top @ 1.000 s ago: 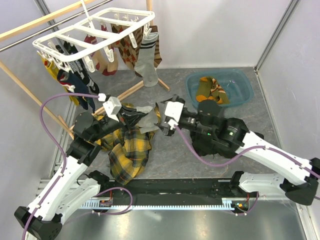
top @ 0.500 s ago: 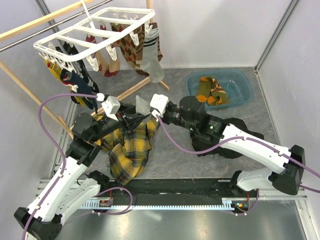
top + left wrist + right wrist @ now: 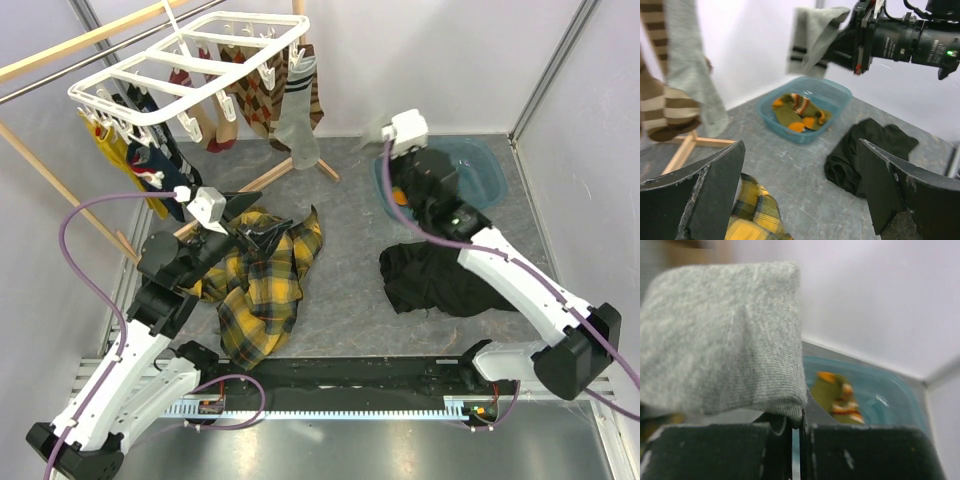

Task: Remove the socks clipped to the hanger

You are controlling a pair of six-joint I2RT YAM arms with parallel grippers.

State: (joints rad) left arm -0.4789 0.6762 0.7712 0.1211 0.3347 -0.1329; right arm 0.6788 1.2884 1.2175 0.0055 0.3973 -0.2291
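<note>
While the right gripper (image 3: pixel 386 134) stays off the table at 1 o'clock, it's clenched on a grey striped sock (image 3: pixel 373 130), which hangs in the air just beside the blue bin (image 3: pixel 492 170). Two olive-orange socks (image 3: pixel 799 109) lie in that bin. The left gripper (image 3: pixel 252 218) is released, jaws wide and empty, above the yellow plaid cloth (image 3: pixel 262 292) at 9 o'clock. At 11 o'clock is the hanger (image 3: pixel 190 65), with other socks (image 3: pixel 292 115) clipped under it. The black garment (image 3: pixel 440 280) is at 4 o'clock.
</note>
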